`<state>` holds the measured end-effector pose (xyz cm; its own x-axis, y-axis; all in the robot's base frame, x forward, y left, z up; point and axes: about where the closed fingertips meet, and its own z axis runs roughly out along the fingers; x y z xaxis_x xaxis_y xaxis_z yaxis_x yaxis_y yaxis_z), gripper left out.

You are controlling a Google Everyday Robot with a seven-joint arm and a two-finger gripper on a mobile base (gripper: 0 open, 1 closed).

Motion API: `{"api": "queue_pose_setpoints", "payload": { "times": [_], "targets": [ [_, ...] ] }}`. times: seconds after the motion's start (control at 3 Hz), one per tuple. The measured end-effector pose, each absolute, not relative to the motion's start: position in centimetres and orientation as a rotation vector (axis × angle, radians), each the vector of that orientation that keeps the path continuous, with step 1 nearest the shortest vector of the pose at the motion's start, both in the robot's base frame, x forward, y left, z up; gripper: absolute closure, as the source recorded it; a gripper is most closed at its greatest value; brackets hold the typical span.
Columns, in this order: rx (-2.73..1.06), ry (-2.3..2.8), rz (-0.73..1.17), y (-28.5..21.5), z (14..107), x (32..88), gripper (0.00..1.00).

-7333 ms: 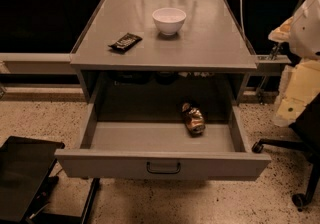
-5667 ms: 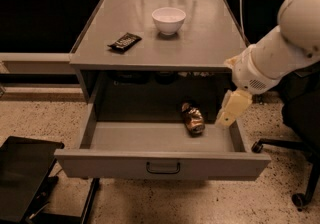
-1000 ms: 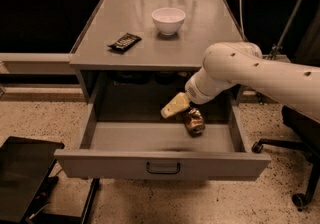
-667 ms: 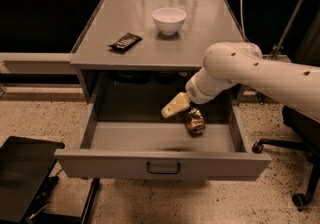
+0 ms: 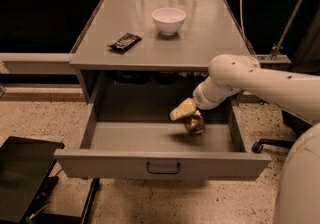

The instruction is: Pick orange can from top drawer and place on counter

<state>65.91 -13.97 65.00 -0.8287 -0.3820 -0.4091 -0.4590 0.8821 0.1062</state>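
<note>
The top drawer (image 5: 162,167) is pulled fully open below the counter (image 5: 200,38). The orange can (image 5: 194,123) is in the drawer's right half, about halfway back. My gripper (image 5: 182,109) reaches down into the drawer from the right on the white arm (image 5: 260,83). Its cream tip is right at the can's upper left end and looks in contact with it. The can's top is partly hidden behind the gripper.
On the counter stand a white bowl (image 5: 169,20) at the back centre and a flat dark snack wrapper (image 5: 125,42) to its left. A black chair or stand (image 5: 25,178) is at the lower left. A chair base (image 5: 265,144) is on the floor at the right.
The arm swung in from the right edge and reached down into the drawer onto the can. Over the last second the arm has moved further down and the can has barely moved.
</note>
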Motion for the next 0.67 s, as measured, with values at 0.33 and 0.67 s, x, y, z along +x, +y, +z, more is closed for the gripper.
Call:
{"api": "queue_pose_setpoints", "payload": {
  "times": [0.33,0.67],
  "targets": [
    [-0.559,2.653,0.286,-13.77,63.49,65.11,0.00],
    [-0.555,2.648,0.287,-13.68,63.25,65.14,0.07]
  ]
}}
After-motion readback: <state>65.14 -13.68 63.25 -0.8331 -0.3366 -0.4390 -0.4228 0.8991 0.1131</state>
